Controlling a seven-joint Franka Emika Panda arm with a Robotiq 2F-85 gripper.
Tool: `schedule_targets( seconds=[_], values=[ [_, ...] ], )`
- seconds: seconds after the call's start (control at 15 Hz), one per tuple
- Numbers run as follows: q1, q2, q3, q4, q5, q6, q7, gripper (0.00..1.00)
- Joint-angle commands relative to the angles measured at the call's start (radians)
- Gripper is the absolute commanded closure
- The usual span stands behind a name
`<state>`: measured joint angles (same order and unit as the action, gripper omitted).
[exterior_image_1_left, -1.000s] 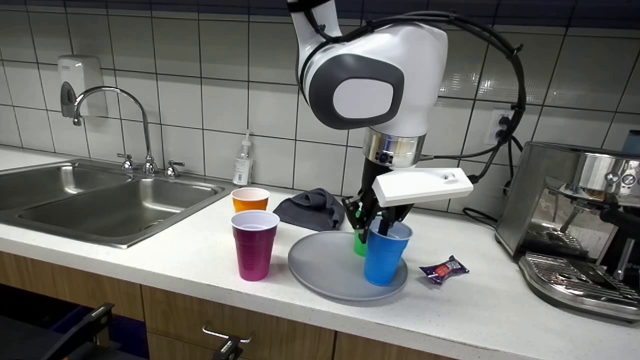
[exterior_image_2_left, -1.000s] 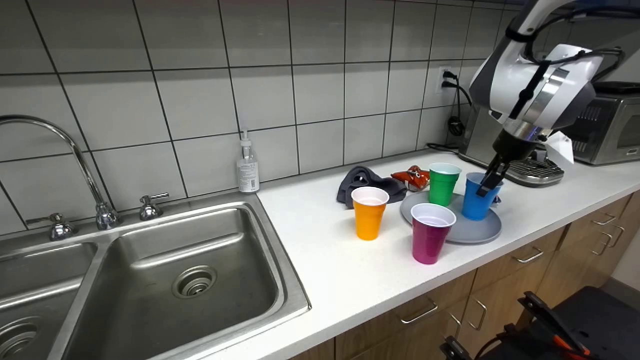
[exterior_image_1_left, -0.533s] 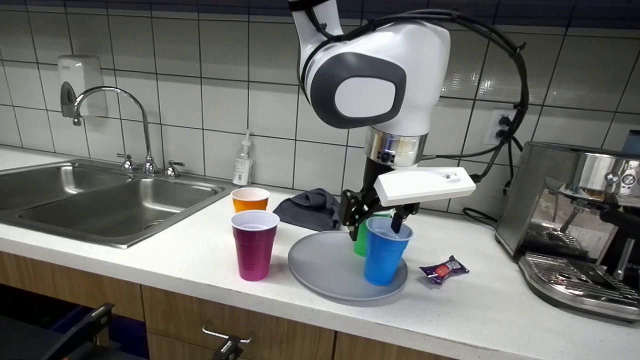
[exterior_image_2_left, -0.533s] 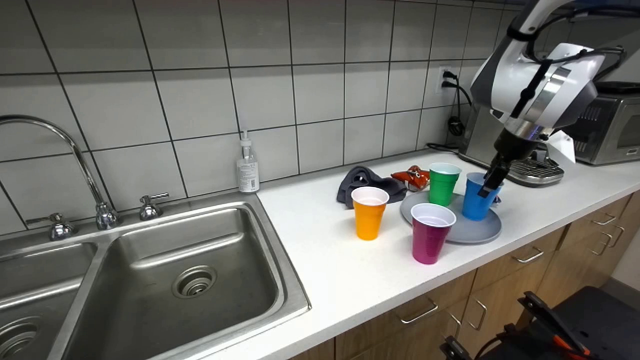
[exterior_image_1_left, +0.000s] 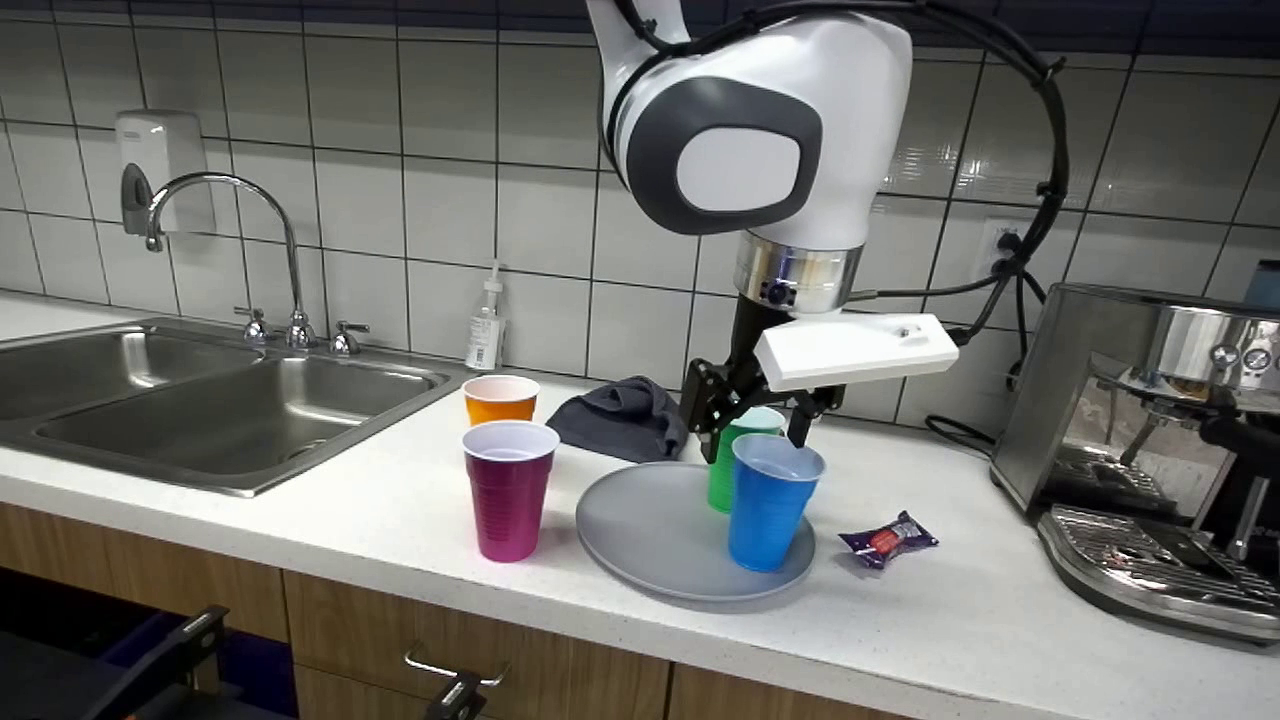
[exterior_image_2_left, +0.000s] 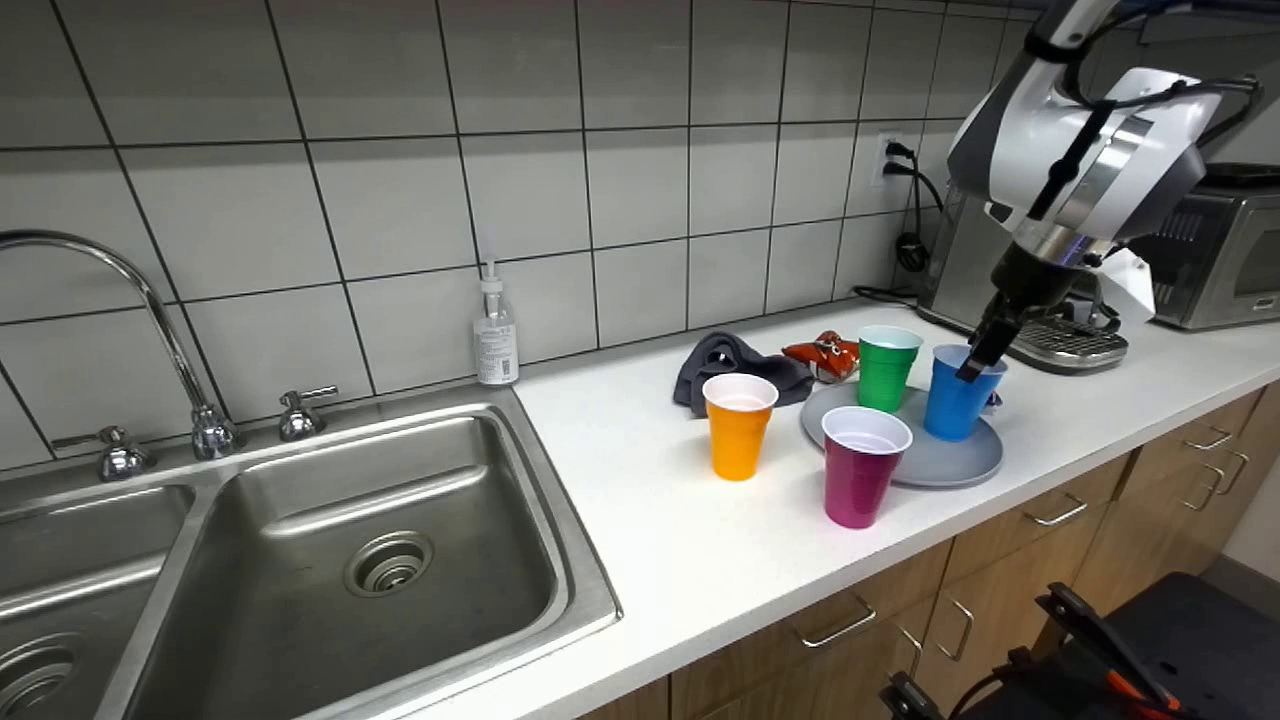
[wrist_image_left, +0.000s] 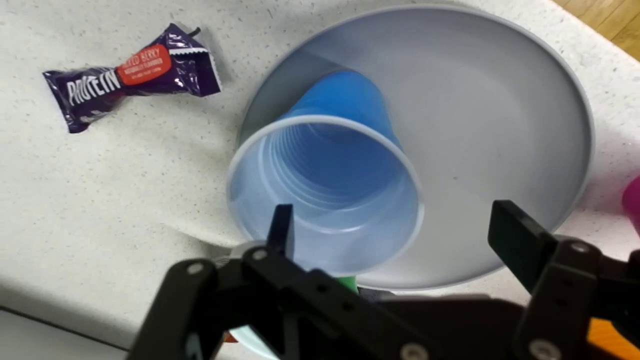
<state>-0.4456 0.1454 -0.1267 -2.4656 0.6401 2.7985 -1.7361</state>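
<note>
Behind everything you see a tiled wall (exterior_image_1_left: 450, 130), and along it runs your white desk (exterior_image_2_left: 640, 500). Let into the desk you have a steel sink (exterior_image_2_left: 300, 540) with 2 basins. Your arm (exterior_image_1_left: 765, 150) bends down from above, and a steel coffee machine (exterior_image_1_left: 1190, 350) stands well apart from the sink in both exterior views.

On the desk you find a round gray plate (exterior_image_1_left: 650, 545); near its rim lies a crumpled dark gray cloth (exterior_image_1_left: 625, 425). Over the plate hangs your hand (wrist_image_left: 395, 218), its 2 fingers (wrist_image_left: 520, 245) spread wide apart with nothing held between them.

Of your 4 cups, the blue cup (exterior_image_1_left: 770, 510) is nearest the hand: it stands upright on the plate, just below it. In the wrist view 1 fingertip overlaps its rim, but you cannot tell whether they touch. The green cup (exterior_image_2_left: 886, 372) stands on the same plate near the blue cup. The magenta cup (exterior_image_2_left: 862, 480) stands on the desk just beside the plate, and the orange cup (exterior_image_2_left: 738, 435) near the cloth.

By the tiled wall, next to the sink, you have a clear pump bottle (exterior_image_2_left: 495, 345). Smallest are 2 shiny packets: a red packet (exterior_image_2_left: 828, 357) between the cloth and the green cup, and a purple packet (wrist_image_left: 100, 87) just beside the plate.
</note>
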Motion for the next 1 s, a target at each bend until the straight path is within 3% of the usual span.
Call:
schedule_targets(
  seconds=[0.0, 0.93],
  values=[
    [-0.001, -0.059, -0.002, -0.01, -0.014, -0.05, -0.004, 0.0],
    [0.037, -0.161, 0.024, -0.05, -0.003, -0.108, 0.004, 0.0]
  ],
)
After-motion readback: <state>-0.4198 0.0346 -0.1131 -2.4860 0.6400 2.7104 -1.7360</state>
